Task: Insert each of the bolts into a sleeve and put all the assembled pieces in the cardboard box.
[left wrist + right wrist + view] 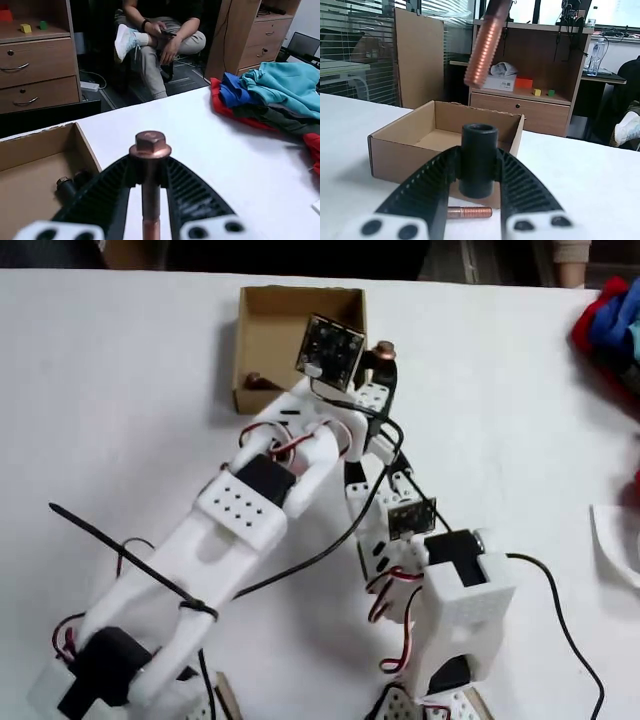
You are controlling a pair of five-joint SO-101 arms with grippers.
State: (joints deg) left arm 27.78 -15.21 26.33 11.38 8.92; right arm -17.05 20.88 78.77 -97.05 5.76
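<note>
Left hand point(150, 164) is clenched on a copper bolt point(150, 197). I'm gripping the shank just under the hex head, head end pointing away from my wrist. Both fingers point(187, 192) sit on the shank with no gap showing. In the high view the bolt head is at upper centre of the frame, just right of the cardboard box point(285, 330).

Right hand point(479, 159) is closed on a black sleeve point(479, 137). Sleeve is upright, bore facing up, lower part pinched between the fingers. The threaded end of the left hand's bolt hangs above the sleeve mouth. It's tilted and not touching, with a clear gap between tip and bore.

A second bolt point(468, 212) lies flat on the bench point(580, 175), between my right hand and the box's near wall. Can't tell if it touches the box.

Inside the box are two assembled pieces point(67, 184), bolts in sleeves, lying in a corner by the wall. In the high view that's the box's lower-left corner.

A pile of clothes point(270, 95) lies on the bench well apart from the box, at the far right edge of the high frame.
</note>
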